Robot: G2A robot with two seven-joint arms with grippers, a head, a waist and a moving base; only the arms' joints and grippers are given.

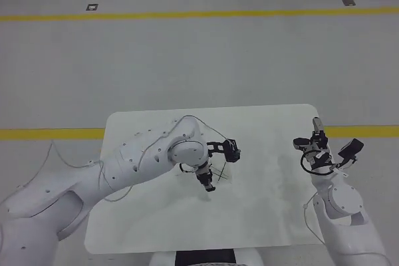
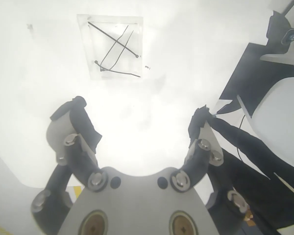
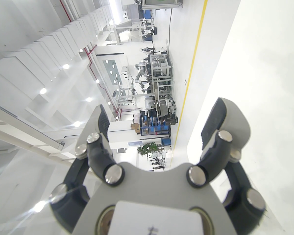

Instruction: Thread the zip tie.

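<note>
Several black zip ties [image 2: 117,42] lie crossed in a shallow clear tray [image 2: 135,31] on the white table [image 1: 266,133]. In the top view the zip ties [image 1: 220,174] are thin dark lines at the table's middle. My left gripper [image 2: 139,108] hovers over the table a short way from the tray, open, with nothing between its fingers; from above, the left gripper [image 1: 207,181] sits right beside the ties. My right gripper [image 1: 308,133] is raised over the table's right side, well away from the tray. The right gripper [image 3: 160,108] is open and empty, facing the hall beyond the table.
The table's rounded front edge lies well behind the left gripper. Bare white tabletop [image 1: 272,193] stretches between the two arms. Yellow floor lines [image 1: 199,14] run behind the table and level with its far side.
</note>
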